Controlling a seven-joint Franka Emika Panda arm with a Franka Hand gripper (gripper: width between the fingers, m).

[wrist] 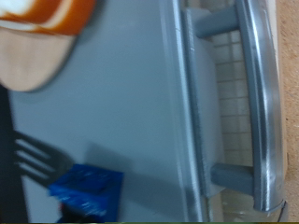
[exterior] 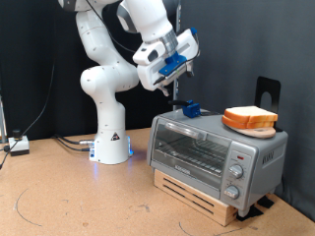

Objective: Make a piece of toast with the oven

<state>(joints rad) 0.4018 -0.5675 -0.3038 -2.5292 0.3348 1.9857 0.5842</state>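
The toast (exterior: 250, 120) lies flat on the top of the oven (exterior: 217, 154), near the end at the exterior view's right, above the knob panel. It has a pale face and an orange-brown crust. In the wrist view only a part of the toast (wrist: 37, 37) shows, at a corner of the picture.

The oven stands on a low wooden crate (exterior: 202, 194) on the table (exterior: 69, 202). Its glass door is closed, with the wire rack visible behind it. In the wrist view the door handle (wrist: 257, 103) runs along the front edge of the grey top.

The tool (exterior: 175, 77) hangs in the air above the oven's top, toward the exterior view's left end of it, well apart from the toast. It holds nothing that shows; its fingers are spread wide. Just below it a small blue block (exterior: 190, 109) sits on the oven top. In the wrist view this block (wrist: 87, 189) casts a dark shadow.
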